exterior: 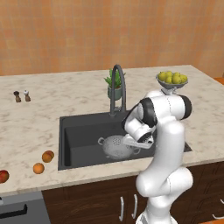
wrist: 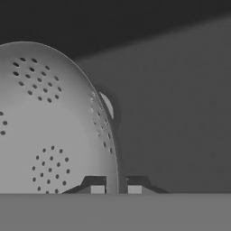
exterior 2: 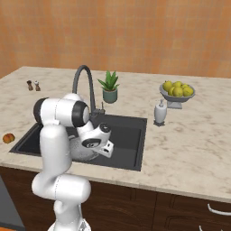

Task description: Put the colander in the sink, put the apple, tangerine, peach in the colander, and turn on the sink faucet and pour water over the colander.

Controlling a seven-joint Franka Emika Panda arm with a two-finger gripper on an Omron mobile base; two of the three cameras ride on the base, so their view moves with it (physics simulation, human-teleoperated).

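The silver colander [exterior: 114, 144] sits inside the dark sink [exterior: 81, 131], right of its middle. My gripper [exterior: 129, 142] reaches down into the basin and is shut on the colander's near right rim. In the hand view the rim of the colander [wrist: 49, 122] runs between the two fingertips of the gripper [wrist: 116, 189], with the sink floor [wrist: 180, 117] to the right. The faucet [exterior: 117, 85] arches over the basin's back edge. On the counter left of the sink lie the peach [exterior: 47, 155], the tangerine [exterior: 38, 168] and the apple [exterior: 3, 176].
Behind the faucet stands a potted plant [exterior: 114, 86]. A bowl of yellow fruits [exterior: 172, 79] is at the back right, a soap dispenser [exterior 2: 159, 113] stands right of the sink, and two small shakers [exterior: 22, 96] are at the far left.
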